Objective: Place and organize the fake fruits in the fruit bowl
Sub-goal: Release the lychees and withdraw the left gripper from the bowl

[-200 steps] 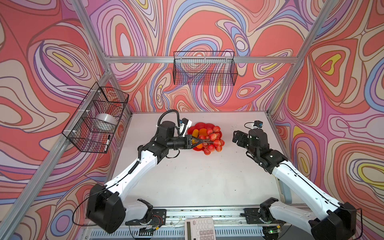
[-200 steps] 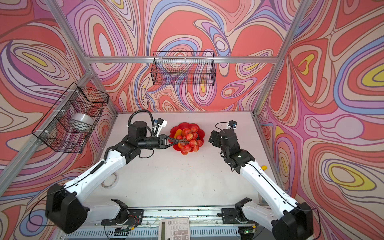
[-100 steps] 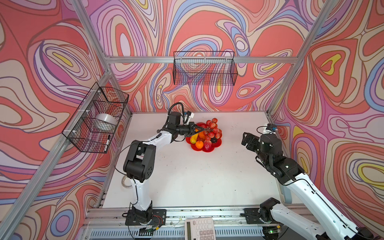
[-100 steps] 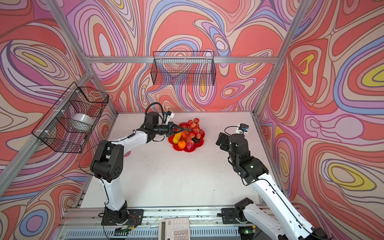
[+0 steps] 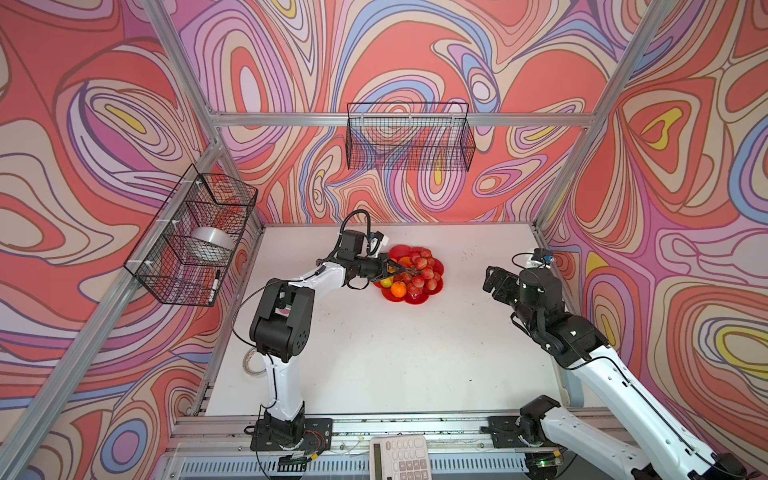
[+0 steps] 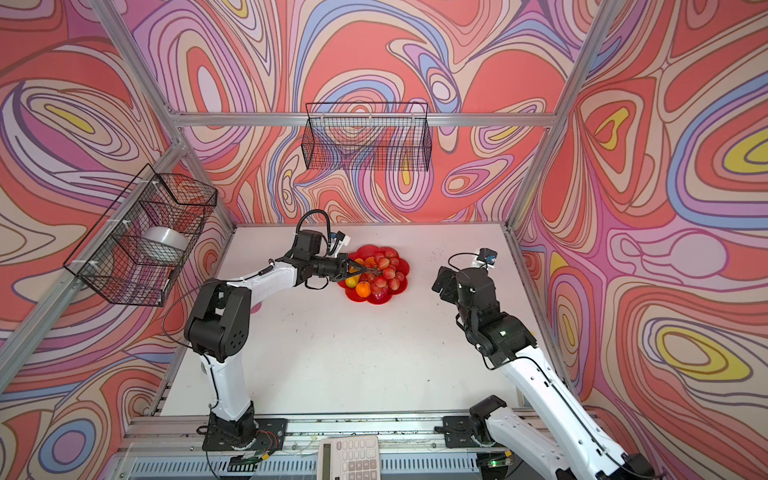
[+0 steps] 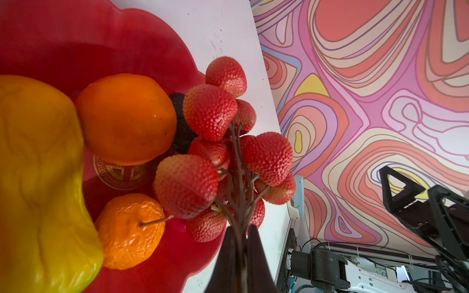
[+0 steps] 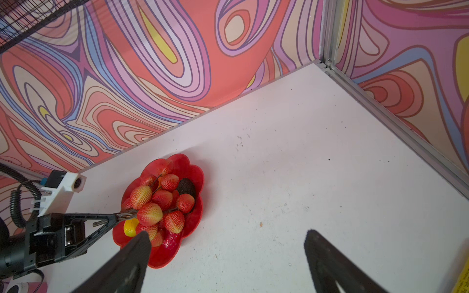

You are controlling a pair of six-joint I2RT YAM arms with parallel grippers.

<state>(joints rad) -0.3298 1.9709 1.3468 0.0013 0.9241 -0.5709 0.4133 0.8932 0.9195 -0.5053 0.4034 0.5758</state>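
The red scalloped fruit bowl (image 5: pixel 415 300) (image 6: pixel 377 300) (image 7: pixel 76 38) (image 8: pixel 189 166) stands at the back middle of the white table. My left gripper (image 5: pixel 401 270) (image 6: pixel 365 270) (image 7: pixel 239 228) (image 8: pixel 121 215) is shut on the brown stem of the red berry cluster (image 5: pixel 424 272) (image 6: pixel 387 272) (image 7: pixel 208 111) (image 8: pixel 151 213). The cluster lies over the bowl's other fruits. Under it are a larger orange (image 7: pixel 127 119), a smaller orange (image 7: pixel 127 228) (image 5: pixel 398 289), a yellow elongated fruit (image 7: pixel 38 177) and a dark oval (image 8: pixel 186 186). My right gripper (image 5: pixel 494 281) (image 6: pixel 442 284) (image 8: pixel 227 234) stands open and empty, right of the bowl.
A black wire basket (image 5: pixel 409 137) hangs on the back wall. Another basket (image 5: pixel 195 237) on the left wall holds a tape roll and a marker. A tape ring (image 5: pixel 251 365) lies by the left arm's base. A calculator (image 5: pixel 399 457) sits at the front rail.
The left arm's elbow has swung forward over the table while its gripper keeps the cluster's stem at the bowl. The right gripper has drawn away from the bowl to the right.
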